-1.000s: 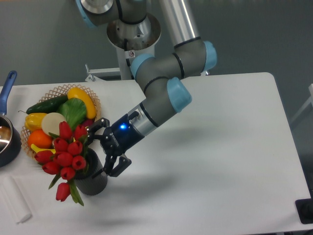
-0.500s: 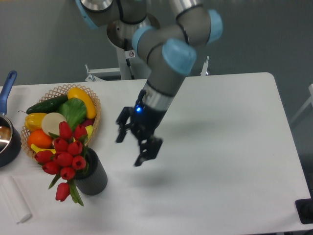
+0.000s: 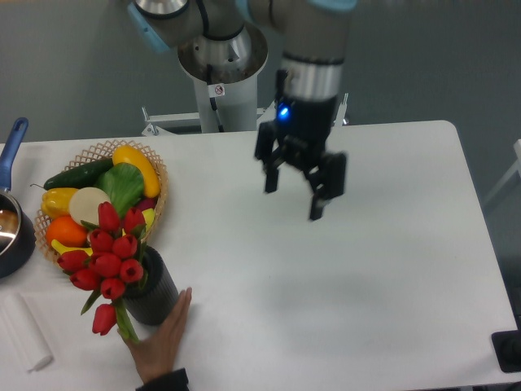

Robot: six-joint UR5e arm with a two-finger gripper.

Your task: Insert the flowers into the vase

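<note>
The flowers (image 3: 107, 261), a bunch of red tulip buds with green leaves, stand in the vase (image 3: 155, 293), a dark ribbed cylinder at the table's front left. One bud droops over the vase's left side. My gripper (image 3: 294, 198) hangs open above the middle of the table, far to the right of the vase, with nothing between its fingers.
A person's hand (image 3: 160, 342) reaches in from the front edge and touches the vase's base. A woven basket (image 3: 152, 160) of fruit and vegetables sits behind the vase. A dark pot with a blue handle (image 3: 12, 140) is at the left edge, a white roll (image 3: 24, 332) at the front left.
My gripper has drawn away from the vase, rising and moving right to the table's middle, still open. A hand has come in at the vase's base. The flowers stay in the vase.
</note>
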